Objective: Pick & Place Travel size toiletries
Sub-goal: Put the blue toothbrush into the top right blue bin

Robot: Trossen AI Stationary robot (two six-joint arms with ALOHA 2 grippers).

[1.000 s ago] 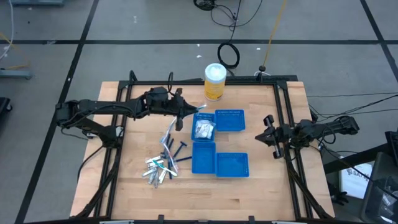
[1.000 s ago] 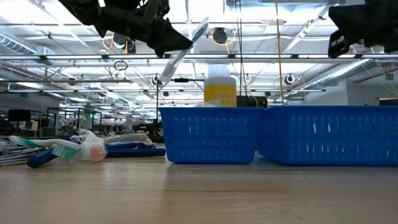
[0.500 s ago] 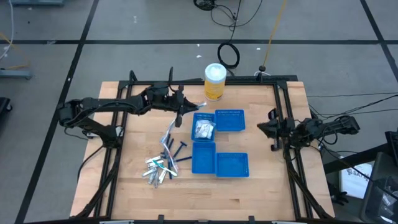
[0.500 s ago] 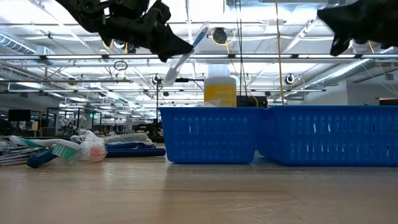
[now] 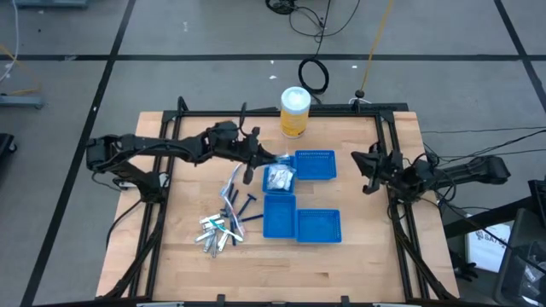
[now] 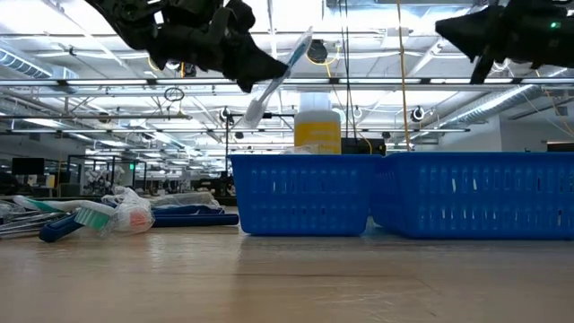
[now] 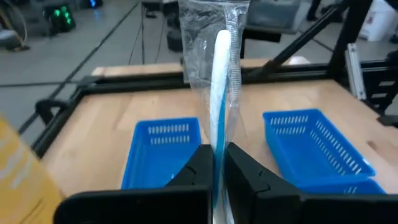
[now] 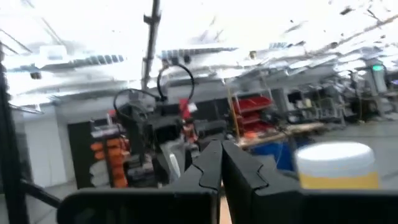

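My left gripper (image 5: 258, 159) hovers above the table just left of the blue trays, shut on a toothbrush in a clear wrapper (image 5: 273, 158). In the low view the toothbrush (image 6: 280, 79) slants in the air above the tray wall. More toiletries lie in a pile (image 5: 223, 223) on the wood at the near left: toothbrushes, silvery tubes and dark blue sticks. White packets (image 5: 279, 176) lie in one tray. My right gripper (image 5: 365, 169) is shut with nothing in it, raised at the table's right edge and tipped upward. My left gripper pinches the wrapped toothbrush's handle (image 7: 217, 140) between its two fingers, partway along its length. The fingers come nearly level from the table's left and cross the brush. The wrapped end (image 7: 214, 37) sticks out past the fingertips. The brush is lifted clear of table and trays.
Several blue mesh trays (image 5: 316, 165) (image 5: 279, 213) (image 5: 317, 225) sit mid-table. A yellow canister with a white lid (image 5: 294, 111) stands at the far edge. A black frame (image 5: 384, 111) borders the wooden top. Bare wood lies along the near edge.
My left gripper has carried the wrapped toothbrush toward the table's right, closer to the trays, and slightly down, staying shut on it. My right gripper has tipped its fingers upward and shifted slightly toward the far edge.
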